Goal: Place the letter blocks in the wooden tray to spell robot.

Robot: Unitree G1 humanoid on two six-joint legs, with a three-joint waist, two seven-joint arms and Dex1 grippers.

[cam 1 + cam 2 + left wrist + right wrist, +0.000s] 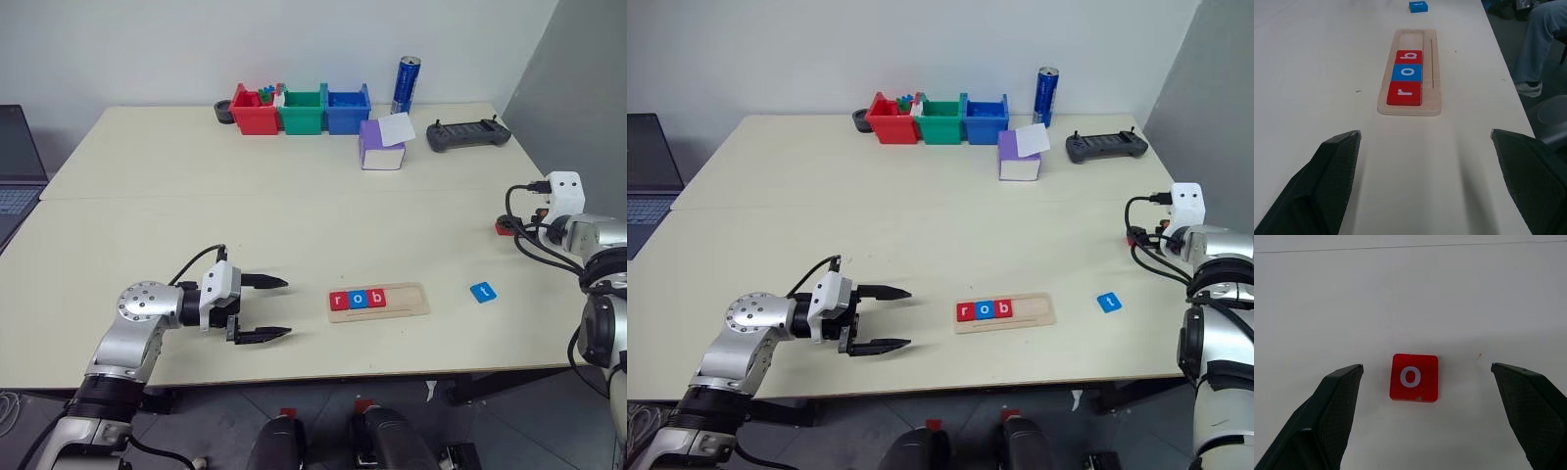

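Note:
The wooden tray (407,299) lies near the table's front edge. It holds three letter blocks side by side: a red r (339,301), a blue o (358,300) and a red b (376,298). Its right end is bare. A blue t block (482,292) lies flat on the table to the tray's right. My left gripper (288,307) hovers open to the left of the tray, pointing at it, with nothing between its fingers. In the right wrist view, a red o block (1414,377) lies on the table just ahead of my open right gripper (1426,365), between the lines of its fingers.
Red (255,113), green (302,111) and blue (347,108) bins stand at the table's far edge beside a blue can (406,85). A purple and white box (381,147) and a black controller (468,134) lie nearer. A laptop (15,166) sits far left. A person's leg (1542,44) is beyond the table.

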